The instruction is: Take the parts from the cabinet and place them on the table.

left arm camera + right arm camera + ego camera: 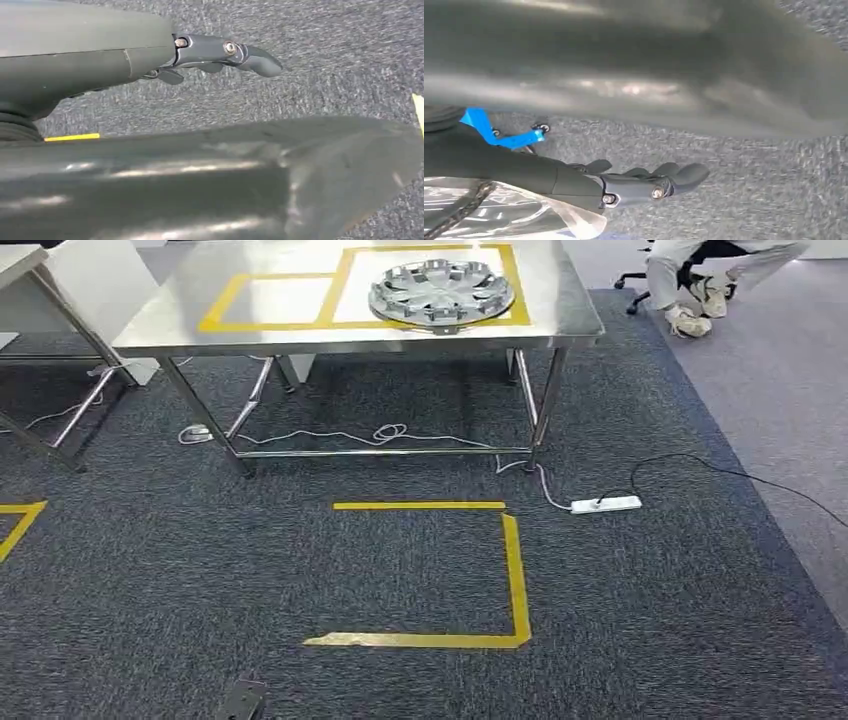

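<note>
A silver wheel cover (440, 290) lies on the steel table (300, 335), inside the right one of two yellow-taped squares. The left taped square (275, 300) holds nothing. The table stands some way ahead of me across the carpet. My left hand (215, 55) hangs over the grey carpet with its fingers stretched out and nothing in them. My right hand (644, 182) hangs the same way over the carpet, its fingers loose and holding nothing. A sheet of clear plastic (514, 212) shows beside the right forearm; I cannot tell what it belongs to.
Yellow tape (515, 570) marks a partial square on the carpet before the table. A white power strip (605, 504) and its cables lie near the table's right legs. A second table (30, 270) stands at the far left. A person (700, 280) crouches at the back right.
</note>
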You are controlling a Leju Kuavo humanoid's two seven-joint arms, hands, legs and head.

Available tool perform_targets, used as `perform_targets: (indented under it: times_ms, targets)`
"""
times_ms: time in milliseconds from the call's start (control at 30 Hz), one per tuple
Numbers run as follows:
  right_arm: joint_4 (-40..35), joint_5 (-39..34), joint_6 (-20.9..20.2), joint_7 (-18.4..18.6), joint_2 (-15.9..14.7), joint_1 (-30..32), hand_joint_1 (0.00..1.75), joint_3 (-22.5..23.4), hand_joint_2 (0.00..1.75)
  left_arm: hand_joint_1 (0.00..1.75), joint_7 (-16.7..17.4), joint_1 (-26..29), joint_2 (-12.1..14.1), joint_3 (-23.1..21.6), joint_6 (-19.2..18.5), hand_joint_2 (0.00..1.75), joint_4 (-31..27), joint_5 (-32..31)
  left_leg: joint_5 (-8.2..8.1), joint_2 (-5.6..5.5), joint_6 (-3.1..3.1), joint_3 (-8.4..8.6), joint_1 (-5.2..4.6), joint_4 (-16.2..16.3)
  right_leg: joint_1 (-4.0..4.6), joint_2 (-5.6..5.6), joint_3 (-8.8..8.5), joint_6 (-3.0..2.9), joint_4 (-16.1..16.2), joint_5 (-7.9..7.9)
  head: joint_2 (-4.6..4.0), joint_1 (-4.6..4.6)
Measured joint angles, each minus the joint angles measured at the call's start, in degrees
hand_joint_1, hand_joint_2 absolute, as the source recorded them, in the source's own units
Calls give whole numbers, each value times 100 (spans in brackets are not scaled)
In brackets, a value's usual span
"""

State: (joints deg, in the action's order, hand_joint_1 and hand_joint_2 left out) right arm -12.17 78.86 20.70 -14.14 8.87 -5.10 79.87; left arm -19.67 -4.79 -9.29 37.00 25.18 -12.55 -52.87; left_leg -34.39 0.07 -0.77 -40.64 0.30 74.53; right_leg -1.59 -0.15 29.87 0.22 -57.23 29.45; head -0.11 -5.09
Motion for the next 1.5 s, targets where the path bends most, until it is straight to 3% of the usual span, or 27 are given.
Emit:
perform_targets:
  times_ms: [33,67,100,167,200,300,367,400,433,467,533,700,833,1067,1200,1300,1333,1367,1400,1467,1500]
  targets:
    - [0,0,0,0,2,7,0,0,0,0,-9,12,0,2,0,0,0,-6,-34,0,-3,-21,4,171,2,-1,10,7,-2,-7,0,0]
    - [0,0,0,0,2,10,0,0,0,0,-9,18,0,2,0,0,0,-11,65,0,4,84,4,76,2,1,12,12,-4,-10,0,-2]
    - [0,0,0,0,2,10,0,0,0,0,-11,18,0,4,2,0,0,-11,261,0,23,282,4,-267,2,5,10,15,-9,-11,0,-2]
    - [0,0,0,-2,2,0,0,-4,0,0,-13,11,2,4,2,0,0,-11,735,-9,101,815,-4,-1298,1,14,-13,26,-9,-9,-2,-4]
    - [0,0,0,-2,7,-7,0,-11,0,0,-13,9,11,7,2,0,0,-11,674,-28,142,951,-28,-1540,17,13,1,57,-10,-10,0,7]
    - [0,2,0,4,7,-11,0,-31,0,0,-13,-4,7,7,15,0,0,-31,645,-27,177,905,-52,-1632,16,3,70,178,-1,-54,0,9]
    - [0,2,0,9,7,-20,0,-37,0,0,-9,9,9,9,28,0,0,-31,721,-19,261,938,1,-1757,6,10,99,252,-2,-20,0,7]
    - [0,2,0,9,2,-17,0,-37,0,0,-9,4,9,11,31,0,0,-41,711,-20,239,931,-42,-1758,24,3,145,239,-84,76,0,22]
    - [0,2,0,9,0,-21,0,-39,0,0,-9,-9,7,11,33,0,0,-46,692,-29,200,918,-57,-1724,34,14,103,-26,75,-54,0,61]
    - [0,2,-7,11,2,-24,0,-39,0,0,-6,1,-15,11,33,0,0,-48,683,-29,213,923,-83,-1714,19,-4,108,-12,31,-28,0,51]
    - [4,4,-13,7,7,-23,0,-42,0,0,-6,-1,-13,11,35,0,0,-48,680,-27,229,915,-98,-1702,-6,6,100,113,74,-88,0,61]
    - [4,4,-20,20,2,-18,0,-42,0,0,-6,-2,-13,11,35,0,0,-50,701,-26,263,897,-107,-1696,-20,8,90,202,121,-132,0,59]
    - [4,13,-22,17,2,-18,0,-44,0,0,0,-2,-9,11,35,0,0,-52,719,-26,287,877,-109,-1693,-21,8,46,246,127,-160,0,55]
    - [4,20,-37,-20,2,-18,0,-74,0,0,0,-4,-9,11,35,0,0,-52,724,-26,283,873,-107,-1684,-18,7,55,249,129,-163,0,55]
    - [4,22,-44,-42,2,-18,0,-85,0,0,-2,-3,-4,11,35,0,0,-52,724,-26,296,857,-127,-1660,-29,5,59,292,133,-185,0,55]
    - [4,22,-44,-44,2,-19,0,-87,0,0,-4,-4,4,11,33,0,0,-52,739,-27,344,846,-142,-1663,-41,5,55,336,160,-211,0,52]
    - [4,22,-44,-44,2,-18,0,-87,0,0,-4,-7,7,11,35,0,0,-52,791,-24,389,863,-106,-1744,-36,7,59,362,146,-196,0,55]
    - [4,22,-44,-46,0,-15,0,-87,0,0,-4,-11,2,11,35,0,0,-52,824,-10,424,876,-90,-1793,-42,5,156,348,13,-70,0,61]
    - [4,22,-44,-48,0,-16,0,-87,0,0,-6,-15,2,11,35,0,0,-52,844,-11,457,859,-89,-1802,-28,10,304,321,-316,176,0,77]
    - [4,28,-61,-46,0,-12,0,-90,0,0,-6,-7,-2,11,33,0,0,-52,854,-11,465,815,-108,-1797,-19,10,725,309,-1293,662,0,77]
    - [4,28,-63,-41,0,-5,0,-92,0,0,-6,4,-4,11,33,0,0,-52,857,-12,462,799,-121,-1789,-9,9,879,302,-1649,784,0,77]
